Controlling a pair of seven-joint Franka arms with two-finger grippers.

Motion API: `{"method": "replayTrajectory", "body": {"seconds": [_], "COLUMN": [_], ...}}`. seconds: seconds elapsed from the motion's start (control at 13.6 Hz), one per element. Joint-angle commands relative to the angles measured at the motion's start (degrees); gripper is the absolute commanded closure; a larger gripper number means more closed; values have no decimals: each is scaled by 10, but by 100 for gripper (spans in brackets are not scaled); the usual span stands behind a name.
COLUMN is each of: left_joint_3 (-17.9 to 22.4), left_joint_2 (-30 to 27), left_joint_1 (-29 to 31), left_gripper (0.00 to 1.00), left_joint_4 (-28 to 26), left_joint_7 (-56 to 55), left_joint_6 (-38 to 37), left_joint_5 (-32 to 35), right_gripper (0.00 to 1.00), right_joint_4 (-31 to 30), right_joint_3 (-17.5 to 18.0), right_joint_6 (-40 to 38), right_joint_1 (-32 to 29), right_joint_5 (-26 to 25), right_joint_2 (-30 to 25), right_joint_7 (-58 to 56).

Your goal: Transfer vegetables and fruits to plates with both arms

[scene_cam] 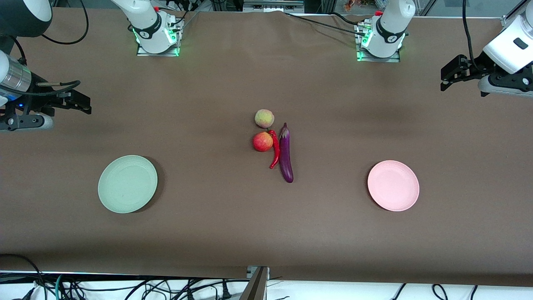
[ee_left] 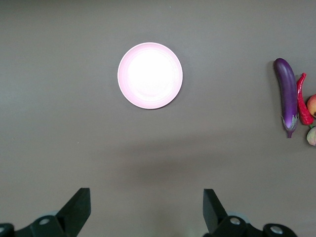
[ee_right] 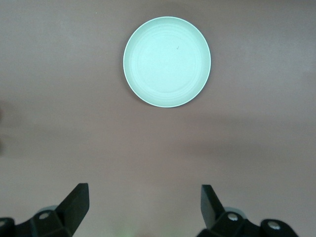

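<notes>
In the middle of the table a purple eggplant point(scene_cam: 286, 153) point(ee_left: 287, 96) lies beside a red chili pepper point(scene_cam: 274, 148) point(ee_left: 302, 98). A red round fruit point(scene_cam: 262, 141) point(ee_left: 312, 105) touches the chili, and a peach-like fruit point(scene_cam: 264, 118) point(ee_left: 312, 136) sits just farther from the front camera. The pink plate point(scene_cam: 393, 186) point(ee_left: 150, 75) lies toward the left arm's end, the mint green plate point(scene_cam: 127, 183) point(ee_right: 167, 61) toward the right arm's end. My left gripper point(scene_cam: 447, 77) point(ee_left: 146, 210) hangs open and empty in the air above its end of the table. At the other end my right gripper point(scene_cam: 81, 104) point(ee_right: 144, 207) hangs likewise, open and empty.
A brown cloth point(scene_cam: 208, 233) covers the table. The two arm bases point(scene_cam: 156, 35) point(scene_cam: 381, 39) stand along the edge farthest from the front camera. Cables point(scene_cam: 125, 287) run below the table's near edge.
</notes>
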Motion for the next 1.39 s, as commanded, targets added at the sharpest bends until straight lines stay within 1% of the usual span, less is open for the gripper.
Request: {"method": "replayTrajectory", "body": {"seconds": [0.0, 1.32], "left_joint_3": [-2, -3], "left_joint_2": [6, 5], "left_joint_1": [4, 2], "left_gripper": [0, 0], "left_joint_4": [18, 19], "left_joint_7": [8, 8], "left_joint_6": [-12, -12], "left_joint_5": [0, 1], "right_gripper": [0, 0], "right_joint_4": [9, 10], "right_joint_3": [2, 2], "right_joint_6": [-1, 6], "right_joint_1": [-1, -1], "right_joint_5": [8, 7], "right_joint_2": [3, 5], "right_joint_7": [5, 3]}}
